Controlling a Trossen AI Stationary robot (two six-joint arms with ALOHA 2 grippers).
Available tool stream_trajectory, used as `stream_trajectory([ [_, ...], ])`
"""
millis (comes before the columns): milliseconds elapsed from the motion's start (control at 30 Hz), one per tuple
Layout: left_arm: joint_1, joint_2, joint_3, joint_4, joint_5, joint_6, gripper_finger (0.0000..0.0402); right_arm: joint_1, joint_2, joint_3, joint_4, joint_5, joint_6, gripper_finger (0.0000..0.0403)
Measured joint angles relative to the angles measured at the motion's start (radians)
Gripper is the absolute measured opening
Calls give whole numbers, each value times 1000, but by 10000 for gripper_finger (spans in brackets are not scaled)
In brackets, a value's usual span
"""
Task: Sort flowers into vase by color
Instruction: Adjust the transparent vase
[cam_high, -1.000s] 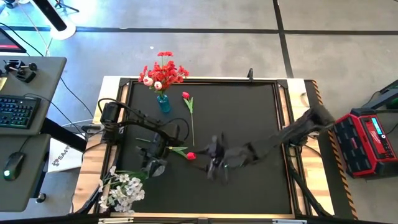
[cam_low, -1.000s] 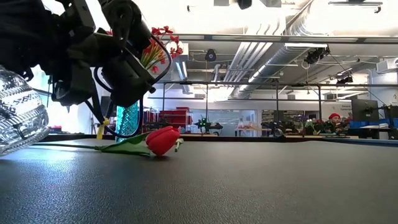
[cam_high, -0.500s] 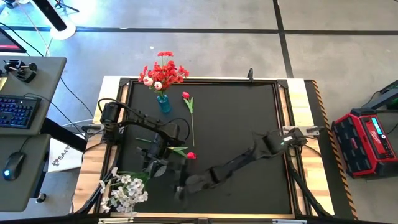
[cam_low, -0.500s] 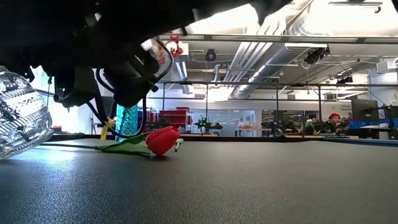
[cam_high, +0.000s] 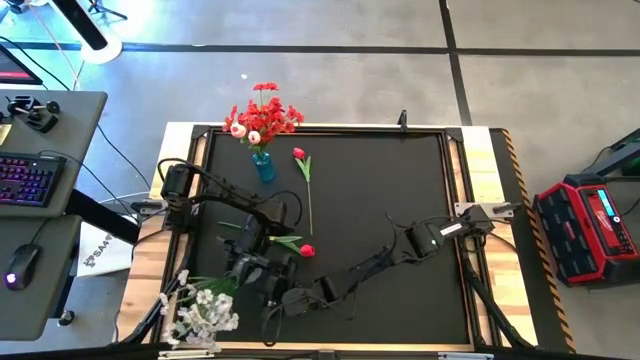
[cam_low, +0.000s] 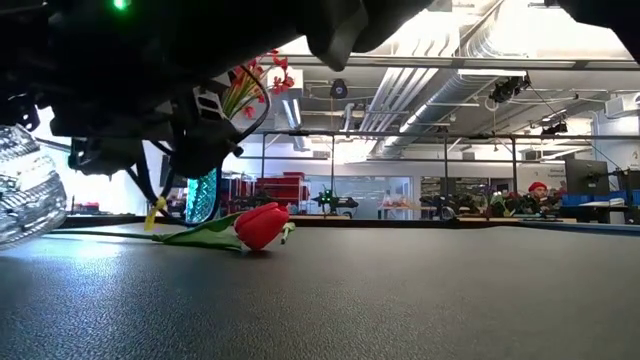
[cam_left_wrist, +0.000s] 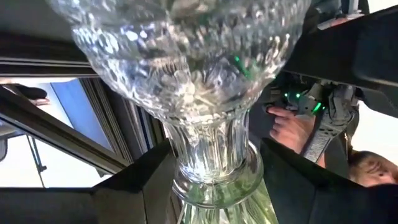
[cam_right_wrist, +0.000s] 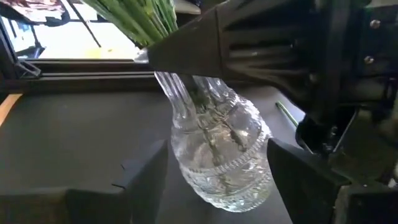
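A clear cut-glass vase (cam_right_wrist: 221, 152) holds white blossom sprays (cam_high: 200, 310) near the table's near left corner. My left gripper (cam_left_wrist: 211, 180) is shut on the vase. My right gripper (cam_right_wrist: 217, 180) is open, with a finger on either side of the vase's round body, close to it; it also shows in the high view (cam_high: 272, 310). A red tulip (cam_high: 306, 250) lies on the black mat, its bud and leaf flat on it (cam_low: 262, 225). A second red tulip (cam_high: 299, 155) lies farther back. A blue vase (cam_high: 262, 166) with red blooms (cam_high: 262, 115) stands at the far left. My left gripper pinches the vase's narrow neck (cam_left_wrist: 211, 155) between its two fingers (cam_left_wrist: 137, 186), just above the round body. The fingers lie across the neck (cam_right_wrist: 168, 81), below the green stems. The vase is tilted, its mouth and flowers leaning toward the table's near left corner.
The mat's raised frame and wooden border (cam_high: 150, 250) run close to the vase on the left. A red case (cam_high: 590, 225) sits off the table's right side. A desk with a keyboard (cam_high: 30, 180) stands to the left. The mat's right half (cam_high: 400, 170) is bare.
My right gripper has swept from the table's middle toward the near left, down to the glass vase, and now has its open fingers around the vase's body. The red tulip on the mat has stayed where it was.
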Motion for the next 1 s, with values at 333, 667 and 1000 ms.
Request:
stream_trajectory([
  [333,0,0,44,15,-36,32,198,38,-14,0,-20,-57,-1,264],
  [667,5,0,45,18,12,-2,198,84,-94,1,-44,-48,-236,263],
  [1000,38,1,27,8,49,-28,198,29,-114,57,-96,-186,-379,263],
])
